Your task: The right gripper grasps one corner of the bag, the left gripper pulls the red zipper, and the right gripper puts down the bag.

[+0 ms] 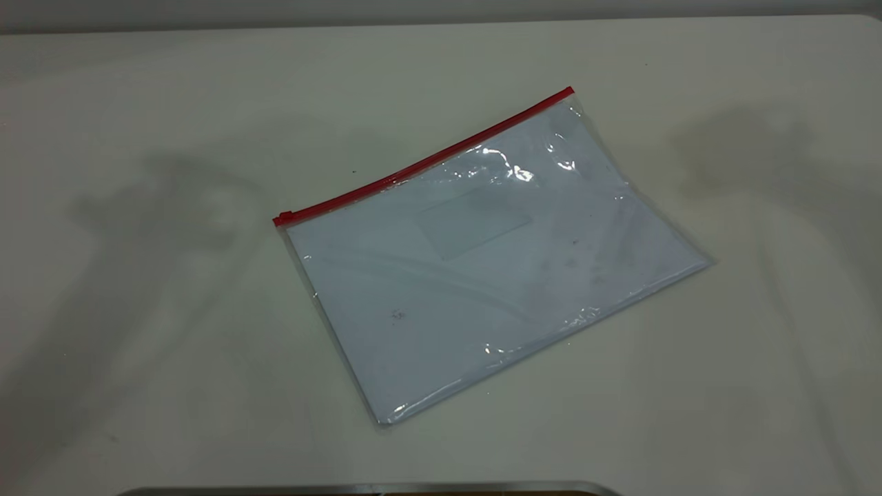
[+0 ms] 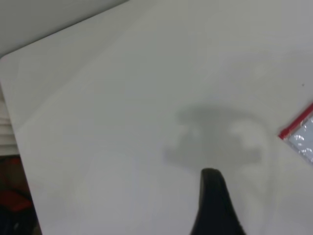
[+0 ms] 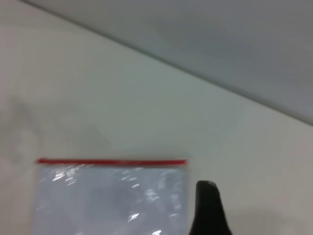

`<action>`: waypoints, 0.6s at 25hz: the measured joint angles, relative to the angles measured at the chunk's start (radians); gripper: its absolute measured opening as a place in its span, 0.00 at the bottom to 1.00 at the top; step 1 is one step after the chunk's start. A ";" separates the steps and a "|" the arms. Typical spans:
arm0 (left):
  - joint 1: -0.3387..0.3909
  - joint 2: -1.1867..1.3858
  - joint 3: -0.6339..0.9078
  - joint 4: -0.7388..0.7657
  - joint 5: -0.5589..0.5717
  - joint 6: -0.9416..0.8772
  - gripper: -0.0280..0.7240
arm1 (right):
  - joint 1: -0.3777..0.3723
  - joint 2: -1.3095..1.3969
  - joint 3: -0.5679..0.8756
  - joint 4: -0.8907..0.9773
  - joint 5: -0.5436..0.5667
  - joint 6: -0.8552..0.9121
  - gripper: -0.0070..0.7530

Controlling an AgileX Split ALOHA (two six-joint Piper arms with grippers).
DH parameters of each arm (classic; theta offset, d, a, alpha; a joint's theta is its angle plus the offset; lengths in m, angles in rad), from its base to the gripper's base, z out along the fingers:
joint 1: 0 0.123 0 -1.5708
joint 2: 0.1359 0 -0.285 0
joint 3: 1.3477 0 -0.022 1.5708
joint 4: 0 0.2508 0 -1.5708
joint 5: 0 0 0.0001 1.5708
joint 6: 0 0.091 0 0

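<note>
Bag (image 1: 482, 275) lay flat mid-table, untouched; I judged it light, floppy and slick. From my left gripper (image 2: 212, 205) I saw one finger, spread unclear. Red zipper (image 1: 420, 165) closed, tab leftward. Right gripper (image 3: 208, 210), likewise unclear, was moving fast, high above the table.

White table (image 1: 138, 386), one item on it.
Bag (image 1: 482, 275): flat clear-plastic pouch, bluish-white, crinkled, lying flat on the table top near its middle and skewed to the table edges. Red zipper (image 1: 427, 162) runs the full length of the bag's far long edge; small red slider tab (image 1: 282, 218) sits at that edge's left end. Faint rectangular label window (image 1: 475, 222) on the bag's face, just below the zipper. Soft grey shadows fall on the table at either side of the bag.
</note>
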State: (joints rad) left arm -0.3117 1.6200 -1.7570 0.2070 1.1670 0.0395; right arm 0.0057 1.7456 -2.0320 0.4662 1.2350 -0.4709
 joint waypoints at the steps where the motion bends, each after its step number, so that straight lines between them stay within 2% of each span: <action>1: 0.000 -0.034 0.024 0.000 0.000 0.000 0.78 | 0.012 -0.064 0.053 0.011 0.000 0.000 0.76; 8: 0.000 -0.266 0.208 -0.060 0.000 -0.057 0.78 | 0.143 -0.452 0.320 0.053 0.000 -0.004 0.76; 15: 0.000 -0.499 0.378 -0.191 0.000 -0.079 0.78 | 0.154 -0.761 0.536 0.075 0.000 -0.007 0.76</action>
State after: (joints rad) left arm -0.3117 1.1205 -1.3788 0.0159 1.1670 -0.0399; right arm 0.1594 0.9844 -1.4960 0.5409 1.2350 -0.4782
